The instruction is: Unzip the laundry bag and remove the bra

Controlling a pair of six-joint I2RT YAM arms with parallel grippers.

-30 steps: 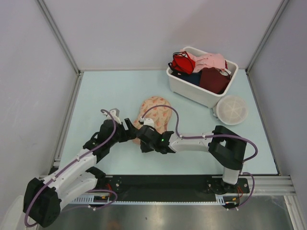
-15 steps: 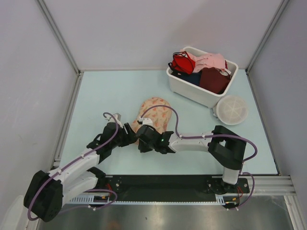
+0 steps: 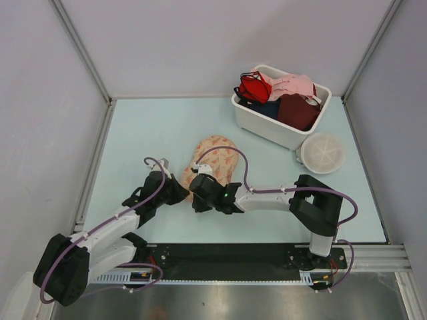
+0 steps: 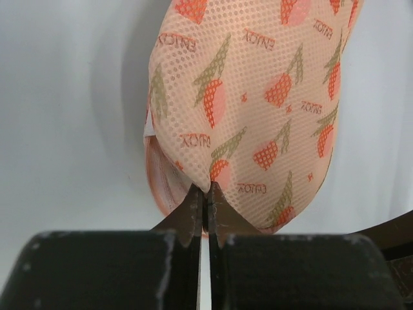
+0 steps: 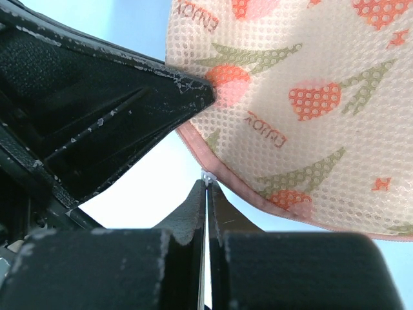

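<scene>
The laundry bag [image 3: 217,155], peach mesh with an orange-red and green print, lies mid-table with its near end lifted between both grippers. My left gripper [image 4: 206,191] is shut, pinching a fold of the bag's mesh [image 4: 258,97] at that near end. My right gripper [image 5: 207,184] is shut on the small white zipper pull [image 5: 207,175] on the bag's pink zip edge [image 5: 258,194]. From above, the left gripper [image 3: 180,194] and right gripper [image 3: 195,185] sit side by side at the bag's near tip. The bra to be removed is out of sight in the closed laundry bag.
A white bin [image 3: 263,125] at the back right holds a red bra [image 3: 254,87], a pale pink garment [image 3: 293,85] and a dark maroon one [image 3: 297,111]. A round white mesh disc [image 3: 323,152] lies beside it. Grey walls enclose the table.
My left gripper has moved in slightly and closed from open onto the bag's near-end fabric. The right gripper has stayed shut on the zipper pull.
</scene>
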